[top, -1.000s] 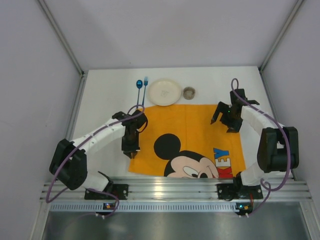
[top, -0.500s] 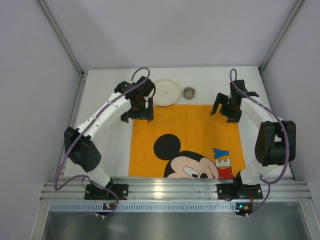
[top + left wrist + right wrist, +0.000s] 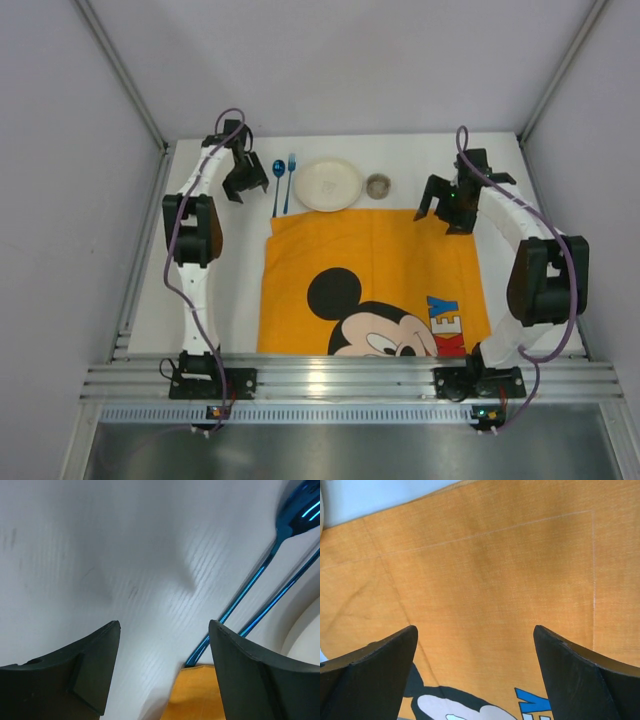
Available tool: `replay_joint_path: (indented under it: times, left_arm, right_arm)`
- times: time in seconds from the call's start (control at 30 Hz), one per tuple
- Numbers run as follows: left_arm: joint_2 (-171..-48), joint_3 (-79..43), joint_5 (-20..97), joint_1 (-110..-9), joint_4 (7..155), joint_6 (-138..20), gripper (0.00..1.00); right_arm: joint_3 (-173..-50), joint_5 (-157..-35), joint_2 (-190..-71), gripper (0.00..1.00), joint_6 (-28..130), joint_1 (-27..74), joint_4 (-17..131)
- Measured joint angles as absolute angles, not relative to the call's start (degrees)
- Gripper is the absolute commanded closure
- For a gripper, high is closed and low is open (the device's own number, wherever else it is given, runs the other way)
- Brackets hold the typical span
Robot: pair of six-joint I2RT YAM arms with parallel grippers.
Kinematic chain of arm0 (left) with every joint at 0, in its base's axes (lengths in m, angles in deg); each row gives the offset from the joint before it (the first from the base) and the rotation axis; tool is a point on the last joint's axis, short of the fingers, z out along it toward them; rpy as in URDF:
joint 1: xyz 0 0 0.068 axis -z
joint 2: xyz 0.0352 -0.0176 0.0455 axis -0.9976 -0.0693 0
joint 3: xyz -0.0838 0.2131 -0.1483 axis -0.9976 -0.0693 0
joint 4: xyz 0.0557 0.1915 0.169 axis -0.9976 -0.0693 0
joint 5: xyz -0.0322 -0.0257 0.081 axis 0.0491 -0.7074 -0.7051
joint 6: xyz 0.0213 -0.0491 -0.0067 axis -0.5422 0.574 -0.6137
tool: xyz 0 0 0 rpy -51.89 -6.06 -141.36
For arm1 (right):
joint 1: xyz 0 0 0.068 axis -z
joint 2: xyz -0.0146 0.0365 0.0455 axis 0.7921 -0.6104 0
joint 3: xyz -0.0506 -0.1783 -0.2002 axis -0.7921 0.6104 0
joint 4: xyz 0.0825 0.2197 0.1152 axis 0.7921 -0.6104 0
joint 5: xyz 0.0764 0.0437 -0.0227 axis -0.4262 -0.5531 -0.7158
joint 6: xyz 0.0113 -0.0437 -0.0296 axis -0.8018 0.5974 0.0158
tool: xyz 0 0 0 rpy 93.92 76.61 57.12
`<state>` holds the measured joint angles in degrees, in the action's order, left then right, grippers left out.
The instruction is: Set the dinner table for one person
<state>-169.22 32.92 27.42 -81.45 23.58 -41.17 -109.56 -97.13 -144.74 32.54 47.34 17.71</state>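
Observation:
The white dinner table (image 3: 215, 280) carries an orange Mickey Mouse mat (image 3: 370, 280) spread flat in the middle. Beyond the mat's far edge lie a blue spoon (image 3: 277, 185), a blue fork (image 3: 290, 180), a white plate (image 3: 330, 185) and a small round cup (image 3: 379, 186). My left gripper (image 3: 245, 188) hovers open and empty over bare tabletop just left of the spoon. In the left wrist view the gripper (image 3: 165, 625) frames the table, with the spoon (image 3: 250, 587), fork handle (image 3: 280, 600) and mat corner (image 3: 200, 695) to the right. My right gripper (image 3: 437, 213) (image 3: 475, 627) hangs open and empty above the mat's far right part (image 3: 485, 570).
Grey walls close in the table on the left, right and far sides. A metal rail (image 3: 340, 380) with both arm bases runs along the near edge. The left arm stretches along the table's left strip. The plate's rim (image 3: 305, 630) shows at the right of the left wrist view.
My left gripper let go of the mat's near left edge, opened, and swung to the far left beside the spoon. The mat now lies straight. The right gripper shifted slightly toward the far edge.

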Motion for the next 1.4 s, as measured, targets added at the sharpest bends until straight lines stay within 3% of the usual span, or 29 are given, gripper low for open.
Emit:
replay_joint_path:
  times: [0.27, 0.4, 0.77, 0.9, 1.0, 1.2, 1.4]
  left_arm:
    - [-171.5, 36.6, 32.3, -78.3, 31.8, -44.7, 0.25]
    - [-172.7, 38.6, 33.0, -77.7, 34.0, -46.4, 0.33]
    - [-181.9, 47.8, 25.7, -76.8, 33.3, -47.2, 0.39]
    - [-183.3, 48.6, 21.9, -74.6, 33.3, -48.5, 0.55]
    - [-183.4, 48.6, 18.3, -73.2, 33.0, -49.4, 0.61]
    - [-182.9, 46.6, 12.8, -72.0, 33.2, -50.9, 1.0]
    - [-181.8, 44.4, 10.7, -72.1, 33.5, -52.3, 1.0]
  right_arm:
    - [-109.6, -98.7, -146.6, 0.0, 32.6, 47.3, 16.0]
    - [-109.6, -96.9, -146.6, 0.0, 32.3, 47.3, 14.8]
    - [-116.1, -91.4, -144.8, 0.0, 30.1, 47.3, 5.3]
    - [-116.2, -90.7, -141.1, 0.0, 30.3, 47.3, 4.1]
    - [-115.0, -90.7, -138.5, 0.0, 30.5, 47.3, 4.1]
    - [-104.5, -92.7, -129.2, 0.0, 30.0, 47.3, 5.8]
    - [-96.6, -95.2, -122.7, 0.0, 30.0, 47.3, 6.8]
